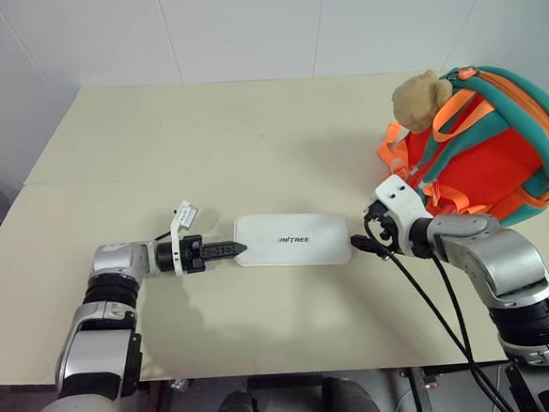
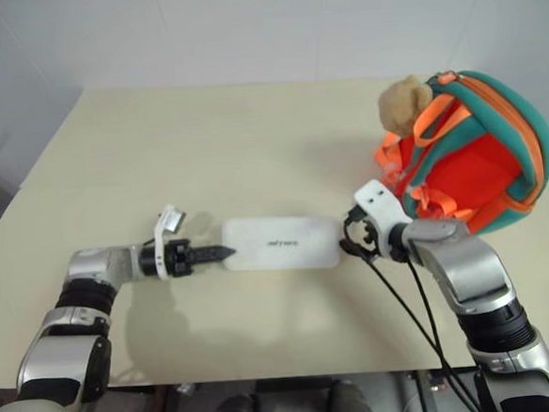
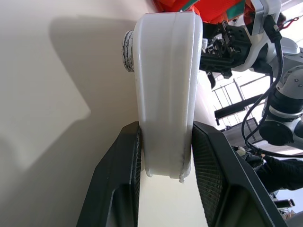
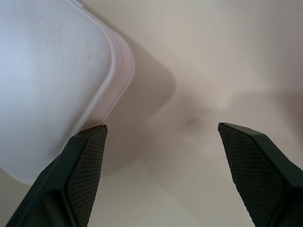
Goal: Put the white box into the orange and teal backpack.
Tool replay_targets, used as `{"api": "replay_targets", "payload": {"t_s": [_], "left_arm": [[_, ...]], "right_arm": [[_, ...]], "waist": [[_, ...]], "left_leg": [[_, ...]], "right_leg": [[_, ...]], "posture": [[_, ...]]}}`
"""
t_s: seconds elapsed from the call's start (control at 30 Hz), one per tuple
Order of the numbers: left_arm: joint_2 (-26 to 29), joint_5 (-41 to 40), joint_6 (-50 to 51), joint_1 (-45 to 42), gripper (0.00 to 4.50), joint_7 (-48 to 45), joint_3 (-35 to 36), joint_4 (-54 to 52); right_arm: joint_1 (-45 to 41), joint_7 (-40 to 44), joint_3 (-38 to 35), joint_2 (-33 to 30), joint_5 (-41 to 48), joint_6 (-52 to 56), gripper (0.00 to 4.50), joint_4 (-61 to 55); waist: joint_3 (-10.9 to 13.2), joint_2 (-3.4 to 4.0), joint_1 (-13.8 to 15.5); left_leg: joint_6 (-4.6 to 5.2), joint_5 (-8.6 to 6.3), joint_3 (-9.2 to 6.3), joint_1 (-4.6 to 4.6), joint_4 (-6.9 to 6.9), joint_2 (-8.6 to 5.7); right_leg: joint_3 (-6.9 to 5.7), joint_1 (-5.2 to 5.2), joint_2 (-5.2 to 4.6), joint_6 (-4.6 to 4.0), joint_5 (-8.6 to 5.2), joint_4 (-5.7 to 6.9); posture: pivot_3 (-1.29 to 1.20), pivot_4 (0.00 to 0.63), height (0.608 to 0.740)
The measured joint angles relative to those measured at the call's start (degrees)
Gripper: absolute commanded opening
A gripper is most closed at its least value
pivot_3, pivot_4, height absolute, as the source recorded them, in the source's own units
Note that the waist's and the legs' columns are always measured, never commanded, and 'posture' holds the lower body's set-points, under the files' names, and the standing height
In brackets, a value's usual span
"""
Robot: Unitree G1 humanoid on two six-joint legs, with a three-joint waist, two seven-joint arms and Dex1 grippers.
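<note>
Left gripper point(image 1: 232, 250): nearest element, level over the cream-coloured counter point(image 1: 251, 132), black jaws clamped on the left short end of the flat, elongated white plastic box point(image 1: 292, 240), one textured pad against each broad face as seen in the left wrist view. White box: rounded corners, small dark "UNITREE" lettering on the lid, lying lengthwise left to right at mid-counter, lid up, between the two grippers. Right gripper point(image 1: 360, 243): just beside the right short end of the box, pointing toward it and tilted downward; jaws spread wide, holding nothing. In the right wrist view, one black finger point(image 4: 87, 163) close beside the rounded box corner point(image 4: 57, 85), the other finger point(image 4: 258, 165) well apart over bare counter. Contact between right gripper and box: cannot be determined. Black cables point(image 1: 432, 308) running from the right wrist back toward the near counter edge. Farther back, right side: rounded orange fabric backpack with teal trim and orange webbing straps point(image 1: 497, 153), resting on the counter directly behind the right gripper, near the right edge. Small tan plush bear point(image 1: 420, 99) attached at the upper left of the backpack. White box fully outside the backpack, well apart from it. Beyond the counter: pale wall point(image 1: 243, 20).
</note>
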Motion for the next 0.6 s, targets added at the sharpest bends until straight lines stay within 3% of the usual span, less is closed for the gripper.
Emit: {"api": "replay_targets", "payload": {"t_s": [0.3,0.6], "left_arm": [[-1.6,-0.3,0.7,-0.3,1.23,2.5,3.1,-0.6],[-0.9,-3.3,9.3,2.0,1.23,4.2,5.3,-8.6]], "right_arm": [[0.0,0.0,-0.2,0.0,-0.5,0.0,4.50,0.7],[1.0,0.3,-0.9,-0.3,-0.1,0.1,4.50,-0.1]], "waist": [[0.0,-0.01,0.0],[0.0,-0.01,-0.1]], "left_leg": [[0.00,0.00,0.00,0.00,0.01,0.00],[0.01,-0.01,0.00,-0.02,-0.11,0.01]], "right_leg": [[0.00,0.00,0.00,0.01,0.01,0.01],[0.00,-0.03,0.01,0.02,0.00,0.13]], "posture": [[0.00,0.150,0.740],[0.00,0.150,0.740]]}}
